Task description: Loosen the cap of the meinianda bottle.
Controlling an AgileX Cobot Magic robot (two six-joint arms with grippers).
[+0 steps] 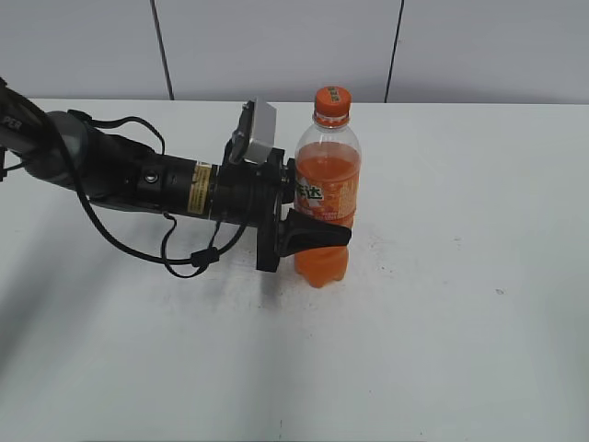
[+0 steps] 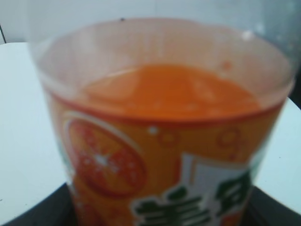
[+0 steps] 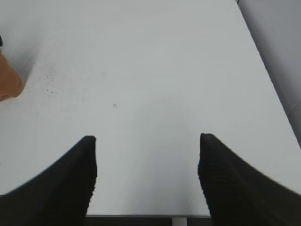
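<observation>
The meinianda bottle (image 1: 327, 198) stands upright on the white table, clear plastic with orange drink and an orange-green-white label. Its small orange cap (image 1: 332, 99) is on top. My left gripper (image 1: 317, 230) comes in from the left and is shut on the bottle's lower body, one black finger across its front. The bottle fills the left wrist view (image 2: 160, 141), very close and blurred. My right gripper (image 3: 146, 155) is open and empty over bare table in the right wrist view; it is not seen in the exterior view. An orange bit of the bottle (image 3: 8, 82) shows at that view's left edge.
The white table (image 1: 460, 276) spreads to the right and front of the bottle. Its front edge (image 3: 141, 216) runs just below the right fingers. A grey wall stands behind the table. The left arm's black cable (image 1: 184, 258) loops onto the table.
</observation>
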